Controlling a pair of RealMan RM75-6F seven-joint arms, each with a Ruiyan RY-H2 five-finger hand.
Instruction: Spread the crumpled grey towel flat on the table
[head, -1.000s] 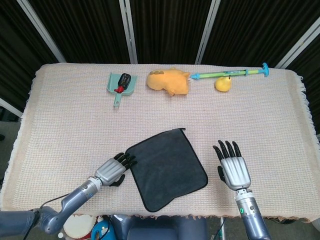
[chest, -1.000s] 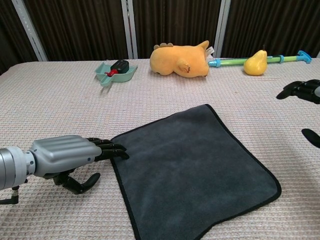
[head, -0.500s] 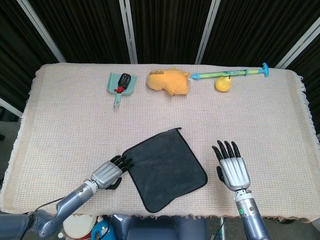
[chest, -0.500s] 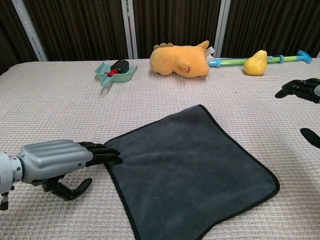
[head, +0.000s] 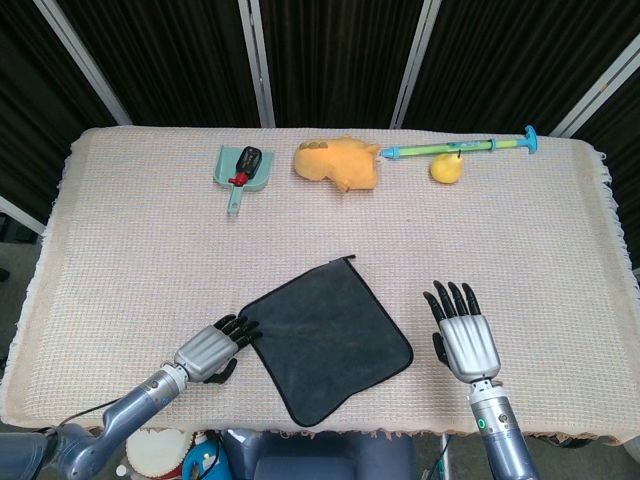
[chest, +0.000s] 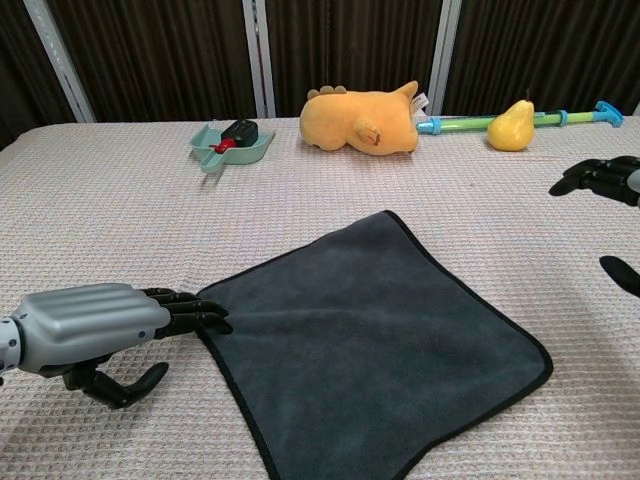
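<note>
Fingertips of the left hand (head: 208, 350) rest on the left corner of the grey towel (head: 326, 338), palm down, thumb hooked underneath toward the tabletop (head: 120, 250); whether that corner is pinched cannot be told. The right hand (head: 466, 338) hovers level at lower right, palm down, fingers spread and holding nothing, just right of the towel and apart from it. The towel lies spread flat as a tilted square at lower centre, its bottom corner near the tabletop's front edge. Bare cloth stretches wide on both sides and above. Along the top of the frame sit a green dustpan (head: 237, 168), an orange plush toy (head: 337, 163), a yellow pear (head: 446, 168) and a long green-and-blue syringe toy (head: 460, 148). No writing is legible.
</note>
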